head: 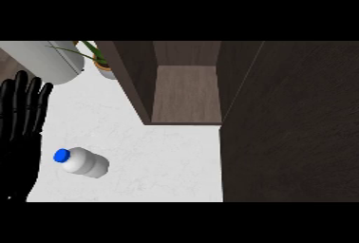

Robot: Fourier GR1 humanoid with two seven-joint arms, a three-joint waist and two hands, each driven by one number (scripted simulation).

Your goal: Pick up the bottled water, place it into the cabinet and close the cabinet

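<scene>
Bottled water standing upright on white counter, blue cap on top, white body below it. Well apart from cabinet (diagonally below-left of its opening). Cabinet open: dark wood interior w/ lighter brown floor panel visible, nothing seen inside. Cabinet door swung out, filling everything right of the opening, dark brown, running down to lower edge. Left hand far left of cabinet, at view's left edge, fingers straight & spread, pointing up, holding nothing; just beside bottle cap but not touching. Resting. Right hand not seen anywhere. Left of cabinet, at top: rounded grey-white appliance in corner, and small potted plant w/ green leaves standing just beside cabinet's left wall. Bottle upright? Yes, upright on counter
</scene>
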